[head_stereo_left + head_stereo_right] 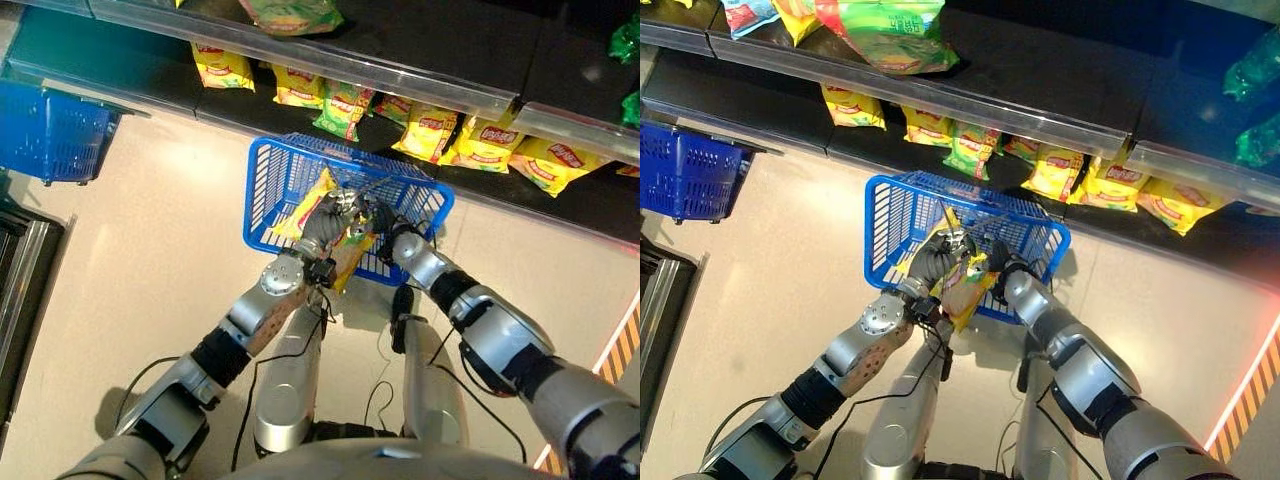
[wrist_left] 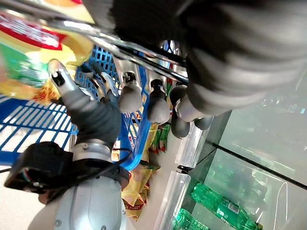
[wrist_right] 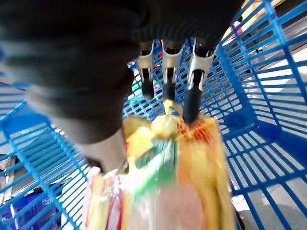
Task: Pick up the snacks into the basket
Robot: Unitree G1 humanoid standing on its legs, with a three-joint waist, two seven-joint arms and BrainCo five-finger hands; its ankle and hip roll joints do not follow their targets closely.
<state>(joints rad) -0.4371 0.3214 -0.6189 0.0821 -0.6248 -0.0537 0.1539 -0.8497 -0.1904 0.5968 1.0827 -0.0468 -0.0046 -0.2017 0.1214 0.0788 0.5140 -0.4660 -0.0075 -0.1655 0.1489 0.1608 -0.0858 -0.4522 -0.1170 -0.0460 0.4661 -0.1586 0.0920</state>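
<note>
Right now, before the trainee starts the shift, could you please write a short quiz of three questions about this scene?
1. True or false: the blue basket stands on a shelf.
2. What are the fingers of the left robot hand curled round? A) the basket's metal handle B) a green bottle C) the edge of a shelf
3. Fill in: the snack bag at the basket's near rim is mostly ____ in colour.

Key: 1 false, it hangs from the left hand above the floor before the shelves. 2 A. 3 yellow.
</note>
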